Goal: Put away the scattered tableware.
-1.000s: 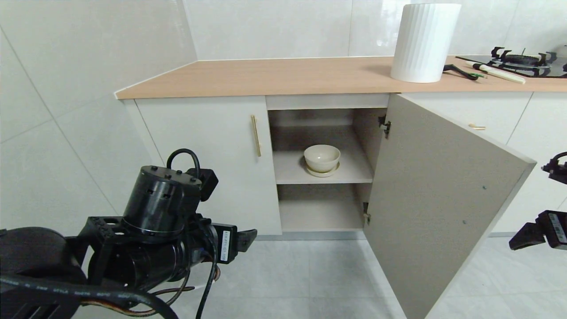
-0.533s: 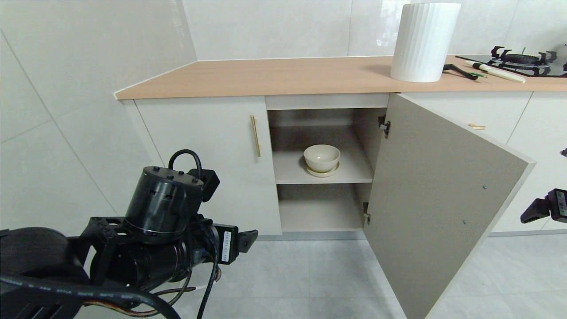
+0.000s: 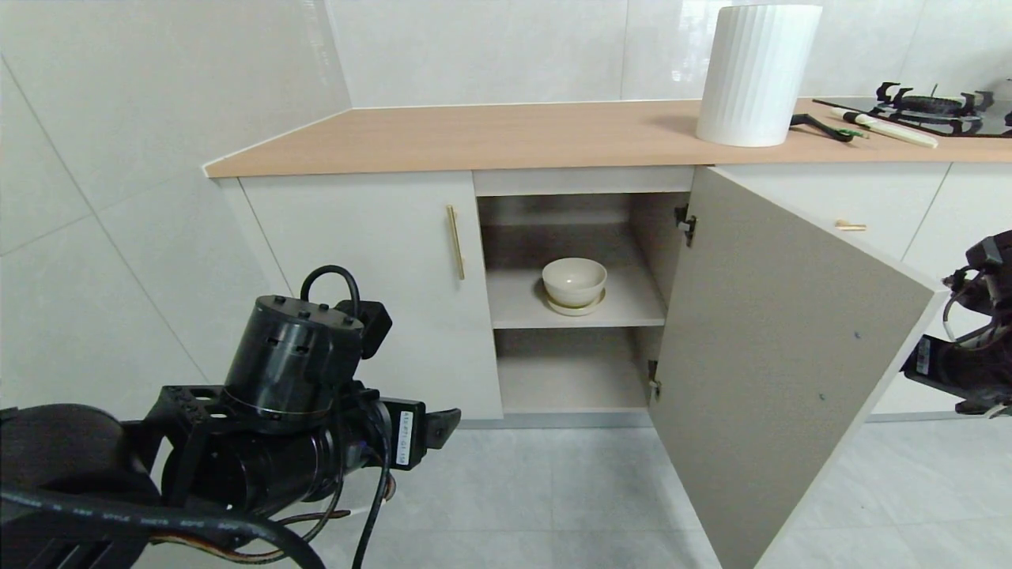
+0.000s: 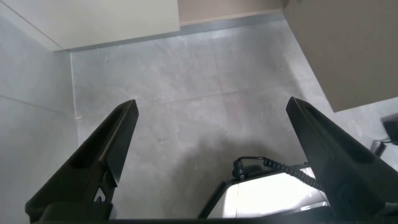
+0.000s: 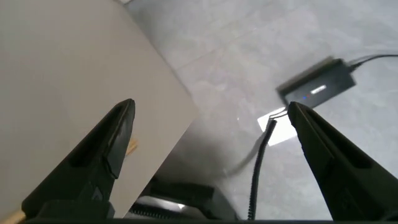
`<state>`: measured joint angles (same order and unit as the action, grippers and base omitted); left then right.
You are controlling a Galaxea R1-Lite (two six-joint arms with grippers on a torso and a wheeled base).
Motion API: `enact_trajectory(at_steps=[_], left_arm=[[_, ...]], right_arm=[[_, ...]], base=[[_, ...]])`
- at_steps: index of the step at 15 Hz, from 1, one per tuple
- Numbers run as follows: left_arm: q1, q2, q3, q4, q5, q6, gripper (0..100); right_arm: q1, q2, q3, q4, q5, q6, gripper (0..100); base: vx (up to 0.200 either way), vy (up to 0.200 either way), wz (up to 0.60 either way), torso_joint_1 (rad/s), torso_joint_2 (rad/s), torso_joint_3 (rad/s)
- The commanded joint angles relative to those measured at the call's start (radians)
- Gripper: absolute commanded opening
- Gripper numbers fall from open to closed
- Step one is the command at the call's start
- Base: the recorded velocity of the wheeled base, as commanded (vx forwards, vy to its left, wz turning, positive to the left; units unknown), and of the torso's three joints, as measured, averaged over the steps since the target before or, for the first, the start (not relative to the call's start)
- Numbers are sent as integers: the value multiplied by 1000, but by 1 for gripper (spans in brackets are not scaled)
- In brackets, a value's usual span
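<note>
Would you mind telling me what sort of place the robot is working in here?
Most likely a kitchen: a wooden countertop over white cabinets, a gas stove at its right end, and a bowl on a shelf inside the open cabinet.

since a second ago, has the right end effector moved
Yes. Against the countertop, the right end effector came down; it is now beside the open door's free edge.

We saw the cabinet's upper shelf (image 3: 522,304) bearing a small plate (image 3: 575,307) with a cream bowl (image 3: 575,280) on it. On the wooden countertop (image 3: 474,138) stood a white ribbed cylinder (image 3: 757,75), with a black-handled utensil (image 3: 822,126) just beside it.
</note>
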<state>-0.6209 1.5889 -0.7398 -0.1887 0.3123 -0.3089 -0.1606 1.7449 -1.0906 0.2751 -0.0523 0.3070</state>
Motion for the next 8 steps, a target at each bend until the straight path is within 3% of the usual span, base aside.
enact_trajectory(at_steps=[1, 6, 8], left_arm=[[3, -4, -1, 0, 1, -1, 100], [15, -12, -4, -1, 1, 1, 100], [21, -12, -10, -1, 1, 1, 100]], right_arm=[[32, 25, 23, -17, 5, 1, 100], [188, 42, 25, -28, 48, 32, 100], [317, 81, -14, -47, 48, 44, 100]], base=[[0, 0, 0, 0, 0, 0], [0, 0, 0, 0, 0, 0], [0, 0, 0, 0, 0, 0]])
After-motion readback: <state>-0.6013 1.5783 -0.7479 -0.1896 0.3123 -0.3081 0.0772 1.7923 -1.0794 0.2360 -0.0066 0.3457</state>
